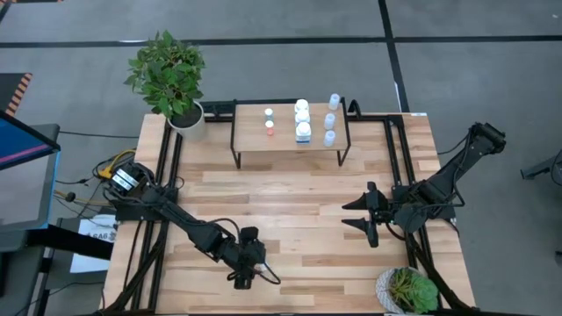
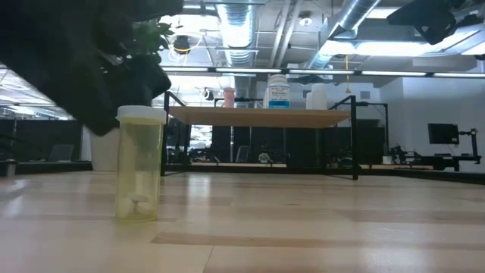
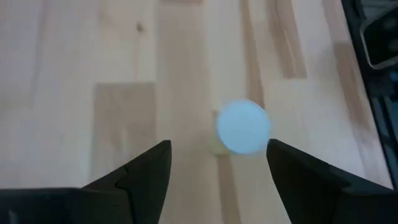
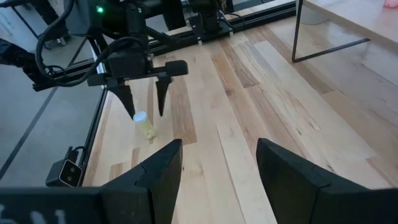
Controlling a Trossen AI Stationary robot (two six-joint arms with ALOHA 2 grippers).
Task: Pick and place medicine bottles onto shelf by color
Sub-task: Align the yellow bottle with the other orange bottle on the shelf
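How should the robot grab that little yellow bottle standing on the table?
Probably from straight above, squeezing the sides just under the white cap. The little yellow bottle stands upright on the table, a narrow round tube with its cap facing up. The left gripper hangs above it with jaws open, one on each side, not touching.
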